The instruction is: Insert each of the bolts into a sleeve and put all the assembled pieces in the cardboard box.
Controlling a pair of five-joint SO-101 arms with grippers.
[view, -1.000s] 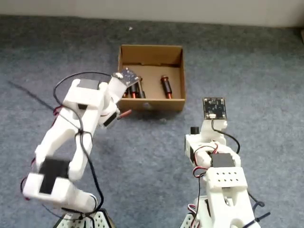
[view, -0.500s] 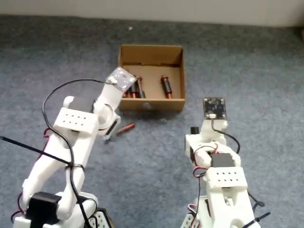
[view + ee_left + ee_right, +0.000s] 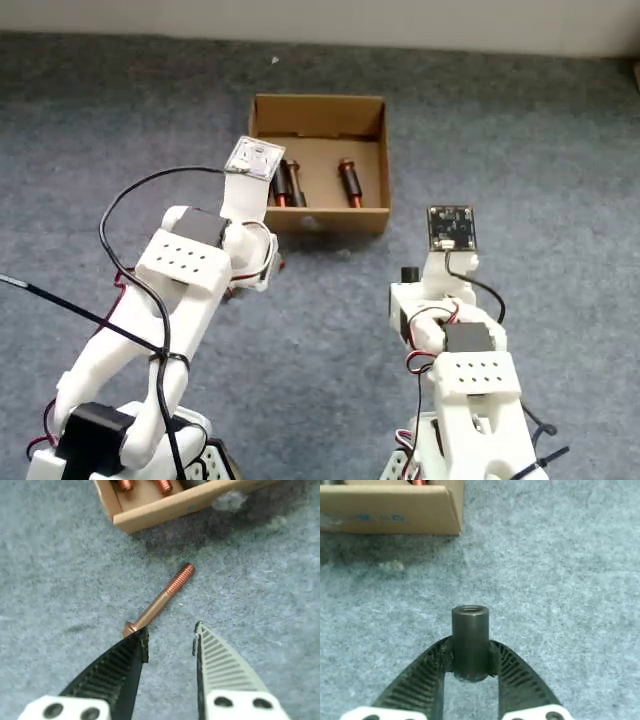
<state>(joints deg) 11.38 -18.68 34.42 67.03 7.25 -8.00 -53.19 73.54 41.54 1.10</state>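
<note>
Bolt (image 3: 159,600). Lies flat on the carpet (image 3: 260,580) just beyond the left gripper (image 3: 170,635), whose jaws stand moderately apart. Head by the dark jaw, off-centre. Shank slants away toward the cardboard box (image 3: 318,222). Well left of the right gripper (image 3: 470,662), clamped on the sleeve (image 3: 470,640). Farthest, inside the box: assembled pieces (image 3: 348,183).

Overhead, two close wrist views; common box (image 3: 340,221)

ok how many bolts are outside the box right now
1: a bare bolt lies on the carpet beside the cardboard box, just ahead of the open fingers of the left gripper. The left arm may hide others in the high view.
</note>
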